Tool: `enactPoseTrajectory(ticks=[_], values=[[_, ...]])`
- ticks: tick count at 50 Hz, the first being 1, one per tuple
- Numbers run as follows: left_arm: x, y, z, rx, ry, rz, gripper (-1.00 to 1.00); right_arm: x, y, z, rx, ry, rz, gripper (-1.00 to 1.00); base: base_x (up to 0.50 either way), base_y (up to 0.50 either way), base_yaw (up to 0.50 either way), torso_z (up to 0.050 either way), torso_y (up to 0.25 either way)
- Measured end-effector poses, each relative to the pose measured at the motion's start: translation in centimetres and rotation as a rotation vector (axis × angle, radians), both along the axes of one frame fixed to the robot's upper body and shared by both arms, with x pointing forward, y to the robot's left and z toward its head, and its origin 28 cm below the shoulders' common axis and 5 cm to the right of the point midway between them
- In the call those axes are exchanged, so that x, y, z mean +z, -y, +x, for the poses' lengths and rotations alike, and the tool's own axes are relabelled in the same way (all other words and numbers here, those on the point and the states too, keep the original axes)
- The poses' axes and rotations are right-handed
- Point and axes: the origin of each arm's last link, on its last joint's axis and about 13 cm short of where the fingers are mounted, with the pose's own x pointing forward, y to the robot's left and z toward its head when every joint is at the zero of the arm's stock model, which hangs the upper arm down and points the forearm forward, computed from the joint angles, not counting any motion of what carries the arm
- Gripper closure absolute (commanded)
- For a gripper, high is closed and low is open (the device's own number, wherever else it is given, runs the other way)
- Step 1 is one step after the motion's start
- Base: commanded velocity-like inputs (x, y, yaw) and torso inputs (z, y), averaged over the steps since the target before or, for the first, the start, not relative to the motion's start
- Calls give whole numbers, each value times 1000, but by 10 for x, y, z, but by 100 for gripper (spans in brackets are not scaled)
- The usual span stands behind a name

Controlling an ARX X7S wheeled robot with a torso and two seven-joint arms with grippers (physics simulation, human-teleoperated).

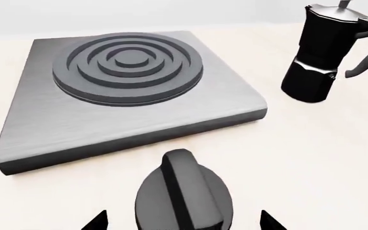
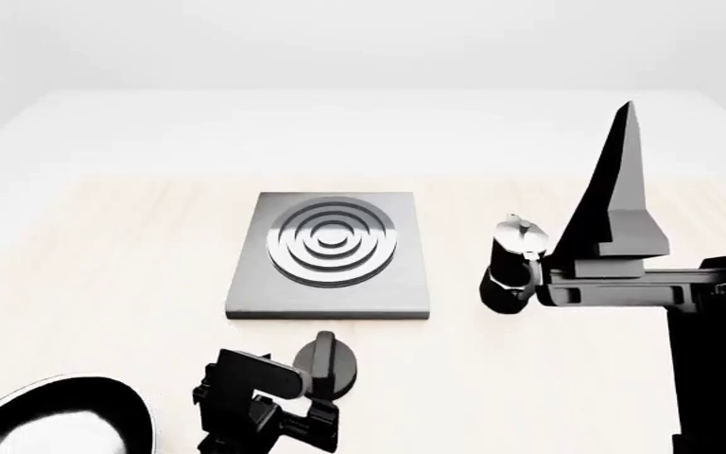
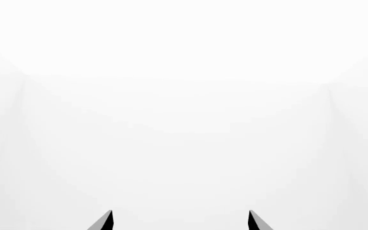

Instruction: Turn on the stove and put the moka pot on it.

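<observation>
The stove is a flat dark-grey plate with raised burner rings; it lies mid-table in the head view. Its round black knob sits on the table just in front of the plate, also seen in the head view. My left gripper is open, its fingertips wide apart either side of the knob and not touching it. The moka pot stands upright right of the stove. My right gripper is open and empty, pointing upward just right of the pot.
A round black frying pan lies at the near left corner of the pale wooden table. My right arm stands upright at the right, close beside the moka pot.
</observation>
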Motion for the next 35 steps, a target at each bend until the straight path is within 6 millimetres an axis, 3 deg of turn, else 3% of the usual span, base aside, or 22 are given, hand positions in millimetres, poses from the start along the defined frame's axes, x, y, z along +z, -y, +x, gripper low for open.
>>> enactPoseTrajectory(ticks=[35], values=[[-8,15,9,-63,-5,-51,-100,-2,0,0,1,-6,-1,-100,0,0,0,0,0]])
